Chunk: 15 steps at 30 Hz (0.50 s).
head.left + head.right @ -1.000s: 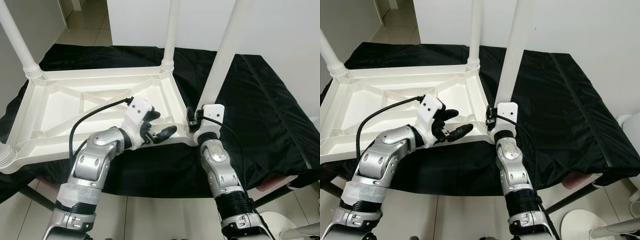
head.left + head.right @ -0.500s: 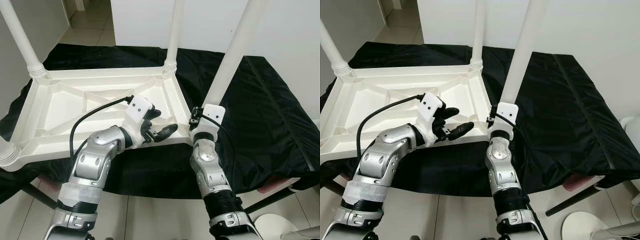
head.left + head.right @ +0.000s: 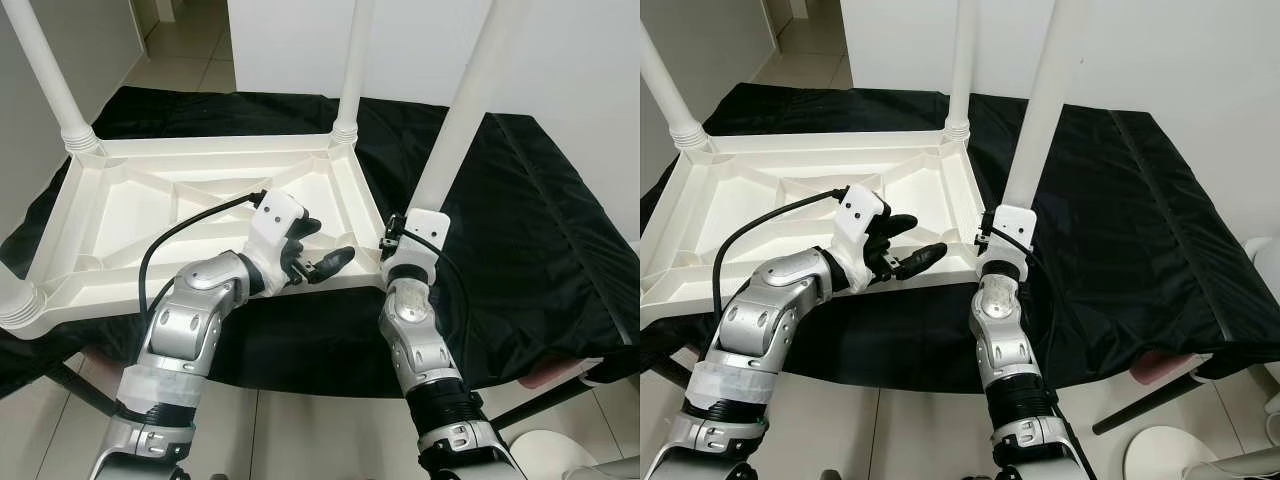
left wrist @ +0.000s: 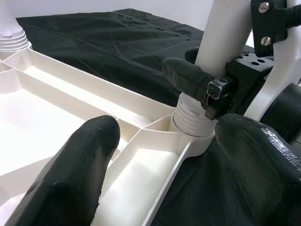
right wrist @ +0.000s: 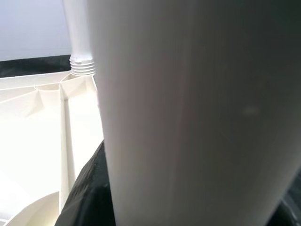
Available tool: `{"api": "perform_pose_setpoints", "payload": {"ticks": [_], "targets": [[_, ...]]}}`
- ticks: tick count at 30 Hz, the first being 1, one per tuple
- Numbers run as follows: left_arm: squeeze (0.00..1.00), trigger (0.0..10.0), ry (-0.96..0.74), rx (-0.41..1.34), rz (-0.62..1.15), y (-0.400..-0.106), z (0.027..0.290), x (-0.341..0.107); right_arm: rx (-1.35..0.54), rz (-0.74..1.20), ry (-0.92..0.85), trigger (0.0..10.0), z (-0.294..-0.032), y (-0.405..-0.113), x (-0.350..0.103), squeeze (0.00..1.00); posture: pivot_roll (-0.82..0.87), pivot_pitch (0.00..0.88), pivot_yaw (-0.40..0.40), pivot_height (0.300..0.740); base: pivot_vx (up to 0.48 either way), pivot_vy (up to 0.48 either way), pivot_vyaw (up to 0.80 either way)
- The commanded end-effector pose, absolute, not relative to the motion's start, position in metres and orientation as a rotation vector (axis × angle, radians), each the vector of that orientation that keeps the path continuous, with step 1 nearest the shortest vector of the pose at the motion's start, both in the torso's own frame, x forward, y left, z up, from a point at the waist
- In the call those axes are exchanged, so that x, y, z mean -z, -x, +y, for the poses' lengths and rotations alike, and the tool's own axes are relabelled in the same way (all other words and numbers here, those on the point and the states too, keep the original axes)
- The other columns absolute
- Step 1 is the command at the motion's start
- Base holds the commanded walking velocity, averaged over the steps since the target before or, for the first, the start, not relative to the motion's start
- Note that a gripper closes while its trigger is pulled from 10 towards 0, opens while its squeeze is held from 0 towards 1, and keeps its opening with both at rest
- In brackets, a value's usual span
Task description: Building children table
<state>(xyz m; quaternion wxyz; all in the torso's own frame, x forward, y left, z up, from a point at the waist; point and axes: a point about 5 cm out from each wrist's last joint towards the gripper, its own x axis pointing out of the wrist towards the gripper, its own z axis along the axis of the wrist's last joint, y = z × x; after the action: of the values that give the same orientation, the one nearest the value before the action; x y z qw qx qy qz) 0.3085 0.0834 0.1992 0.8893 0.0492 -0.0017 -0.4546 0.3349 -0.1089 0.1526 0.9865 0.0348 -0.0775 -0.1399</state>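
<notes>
- The table top (image 3: 190, 215) lies upside down on the bench (image 3: 530, 220), ribbed underside up, over the bench's left half, with its near edge along the bench's front edge.
- Four legs rise from its corners: far left (image 3: 45, 75), far right (image 3: 352, 70), near left (image 3: 12, 300), and the near-right leg (image 3: 455, 110), which stands in the corner socket (image 4: 190, 125) by the bench's front edge.
- The right gripper (image 3: 392, 240) is at the foot of the near-right leg, just above the socket; its wrist view looks straight onto the leg, and the left wrist view shows one of its fingers (image 4: 186, 77) against the leg, so it seems clamped on it, probably to turn the leg home.
- The left gripper (image 3: 318, 257) hovers over the table top's near edge just beside that corner, fingers spread and holding nothing.
- The parts look like hard moulded plastic: light, stiff and smooth, so likely slippery.
- A leg is best gripped low, near its threaded collar; the table top is best steadied by its rim or a rib.
- The black cloth (image 3: 560, 260) over the bench looks soft, so the table top could slide on it.
</notes>
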Motion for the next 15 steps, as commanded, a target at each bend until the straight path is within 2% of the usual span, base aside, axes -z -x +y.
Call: {"api": "perform_pose_setpoints", "payload": {"ticks": [1, 3, 4, 11, 12, 14, 15], "targets": [[0.0, 10.0, -0.113, 0.818, -0.022, -0.313, 0.087, -0.202, 0.328, -0.055, -0.111, 10.0, -0.124, -0.327, -0.125, 0.87, 0.01, 0.077, -0.039, 0.74, 0.0, 0.0, 0.0], [0.0, 10.0, -0.113, 0.818, -0.022, -0.313, 0.087, -0.202, 0.328, -0.055, -0.111, 10.0, -0.124, -0.327, -0.125, 0.87, 0.01, 0.077, -0.039, 0.74, 0.0, 0.0, 0.0], [0.0, 10.0, -0.112, 0.819, -0.022, -0.312, 0.086, -0.201, 0.297, -0.084, -0.12, 10.0, -0.123, -0.327, -0.128, 1.0, 0.01, 0.075, -0.039, 0.74, 0.0, 0.0, 0.0], [0.0, 10.0, -0.107, 0.824, -0.023, -0.312, 0.084, -0.201, 0.228, -0.171, -0.108, 10.0, -0.126, -0.327, -0.139, 1.0, 0.0, 0.072, -0.041, 0.74, 0.0, 0.0, 0.0], [0.0, 10.0, -0.106, 0.825, -0.023, -0.312, 0.084, -0.201, 0.19, -0.175, -0.1, 10.0, -0.126, -0.328, -0.14, 0.47, 0.01, 0.071, -0.042, 0.74, 0.0, 0.0, 0.0], [0.0, 10.0, -0.105, 0.826, -0.024, -0.312, 0.084, -0.201, 0.164, -0.176, -0.097, 10.0, -0.125, -0.329, -0.141, 0.47, 0.0, 0.069, -0.04, 0.74, 0.0, 0.0, 0.0], [0.0, 10.0, -0.104, 0.827, -0.024, -0.312, 0.083, -0.202, 0.146, -0.192, -0.09, 10.0, -0.13, -0.331, -0.144, 0.0, 0.0, 0.068, -0.041, 0.74, 0.0, 0.0, 0.0]]}}
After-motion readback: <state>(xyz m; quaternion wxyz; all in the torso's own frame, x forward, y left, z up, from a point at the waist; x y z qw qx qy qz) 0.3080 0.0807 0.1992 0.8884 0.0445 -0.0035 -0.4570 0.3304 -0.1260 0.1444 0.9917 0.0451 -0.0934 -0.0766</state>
